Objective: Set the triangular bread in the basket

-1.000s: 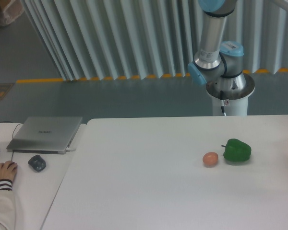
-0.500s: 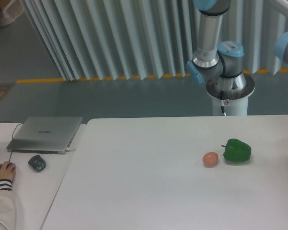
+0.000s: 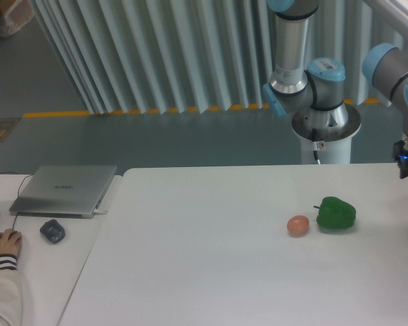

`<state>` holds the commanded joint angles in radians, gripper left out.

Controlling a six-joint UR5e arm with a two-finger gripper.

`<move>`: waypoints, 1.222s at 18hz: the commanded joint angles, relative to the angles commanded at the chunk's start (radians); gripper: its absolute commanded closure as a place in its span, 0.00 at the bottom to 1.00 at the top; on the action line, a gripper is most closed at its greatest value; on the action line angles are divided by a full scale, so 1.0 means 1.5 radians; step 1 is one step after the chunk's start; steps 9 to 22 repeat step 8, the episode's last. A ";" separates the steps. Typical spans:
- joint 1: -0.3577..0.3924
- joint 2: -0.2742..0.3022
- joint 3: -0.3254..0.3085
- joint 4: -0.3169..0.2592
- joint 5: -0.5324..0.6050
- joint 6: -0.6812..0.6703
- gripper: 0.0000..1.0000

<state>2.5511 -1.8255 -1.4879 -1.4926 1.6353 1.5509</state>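
Observation:
The triangular bread and the basket are out of view. On the white table lie a small brown egg and a green pepper, side by side at the right. The robot arm reaches in at the right edge of the frame. Its grey links, blue joint caps and dark wrist part show there. The gripper's fingers are partly cut off by the frame edge, so I can only partly see them.
The arm's base stands behind the table's far edge. At the left, on a lower desk, are a closed grey laptop, a dark mouse and a person's hand.
The arm has swung further into view at the right edge and its wrist has come up a little. The egg and pepper have not moved.

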 joint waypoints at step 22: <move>-0.021 0.016 -0.022 0.005 -0.012 -0.031 0.00</move>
